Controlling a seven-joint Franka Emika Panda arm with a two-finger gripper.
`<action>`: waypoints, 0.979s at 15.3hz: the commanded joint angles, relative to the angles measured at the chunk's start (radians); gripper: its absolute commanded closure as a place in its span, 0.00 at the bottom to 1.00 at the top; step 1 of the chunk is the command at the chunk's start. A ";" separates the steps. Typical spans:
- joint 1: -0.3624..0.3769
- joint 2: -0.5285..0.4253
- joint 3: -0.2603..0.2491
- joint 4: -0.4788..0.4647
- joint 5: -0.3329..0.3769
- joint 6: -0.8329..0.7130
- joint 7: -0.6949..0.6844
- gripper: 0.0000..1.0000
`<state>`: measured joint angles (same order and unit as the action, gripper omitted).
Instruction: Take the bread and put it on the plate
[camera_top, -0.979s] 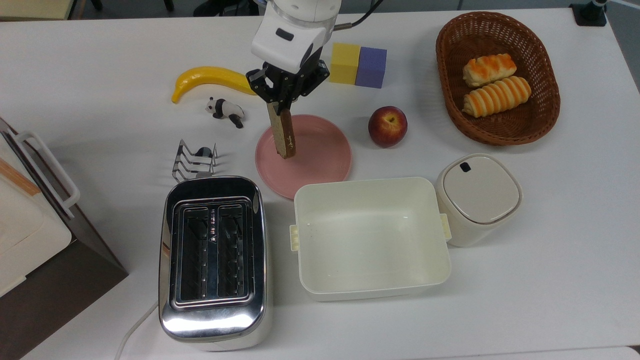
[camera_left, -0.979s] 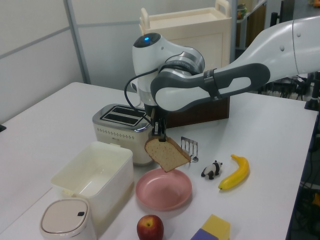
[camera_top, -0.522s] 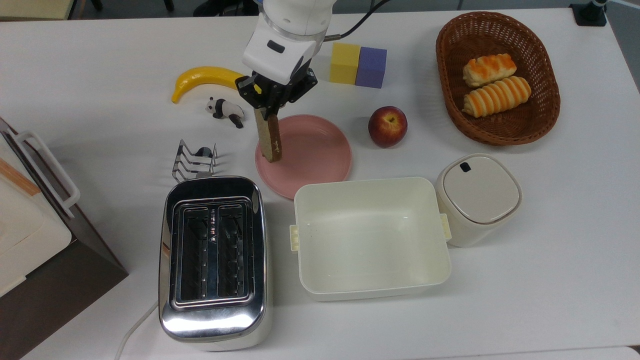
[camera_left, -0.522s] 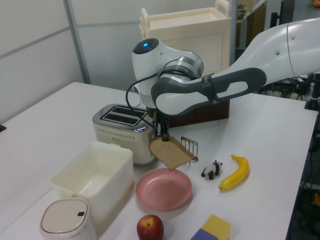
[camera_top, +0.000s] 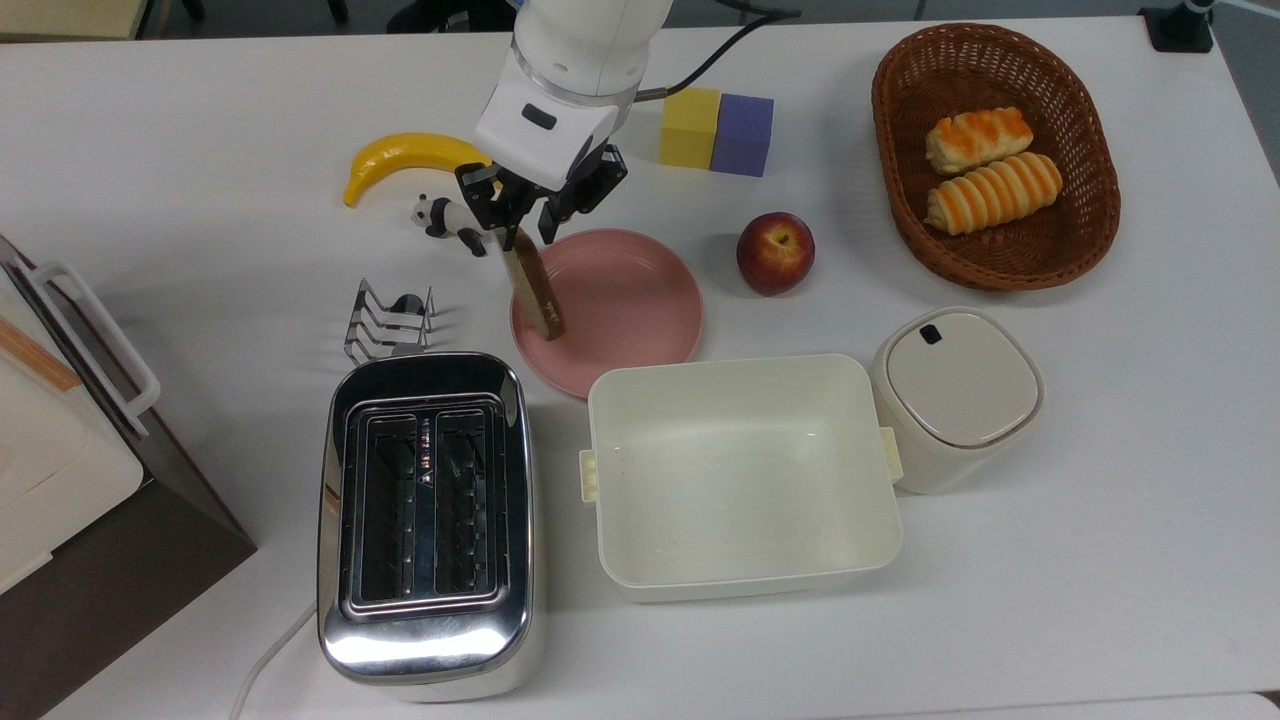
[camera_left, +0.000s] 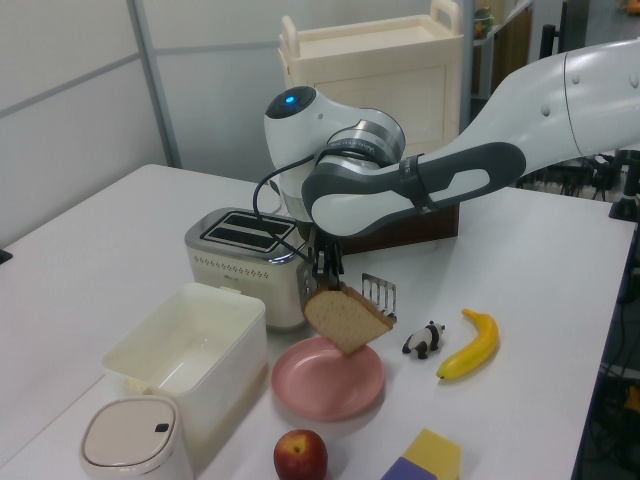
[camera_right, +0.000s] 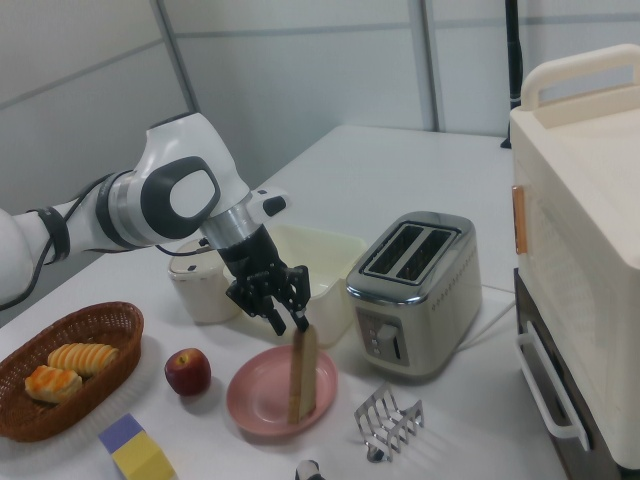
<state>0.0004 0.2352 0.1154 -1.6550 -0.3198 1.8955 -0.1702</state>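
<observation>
The bread (camera_top: 532, 288) is a thin tan slice with a dark crust. It stands on edge, tilted, with its lower end on the pink plate (camera_top: 630, 310) near the plate's left rim in the top view. My gripper (camera_top: 522, 228) hangs just above the slice's top end, its fingers spread apart on either side of it. In the left view the bread (camera_left: 347, 318) shows its broad face under the gripper (camera_left: 326, 272), above the plate (camera_left: 320, 392). In the right view the bread (camera_right: 301, 376) rises upright from the plate (camera_right: 255, 402) below the gripper (camera_right: 286, 322).
A toaster (camera_top: 428, 520) and a toast rack (camera_top: 388, 322) sit beside the plate, with a cream tub (camera_top: 740, 475) and a lidded container (camera_top: 955, 395). An apple (camera_top: 775, 252), panda figure (camera_top: 452, 222), banana (camera_top: 405, 160), foam blocks (camera_top: 716, 130) and a basket of rolls (camera_top: 995, 155) surround it.
The gripper moved toward the top view's left and lowered the slice until its lower end reached the plate. Its fingers, shut on the bread before, now stand apart.
</observation>
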 joint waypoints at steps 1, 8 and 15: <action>0.007 -0.017 -0.008 -0.019 -0.015 0.014 0.021 0.00; 0.009 -0.017 -0.008 -0.017 -0.016 0.014 0.038 0.00; 0.006 -0.022 -0.008 -0.009 -0.009 0.004 0.043 0.00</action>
<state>0.0006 0.2344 0.1154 -1.6512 -0.3198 1.8960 -0.1481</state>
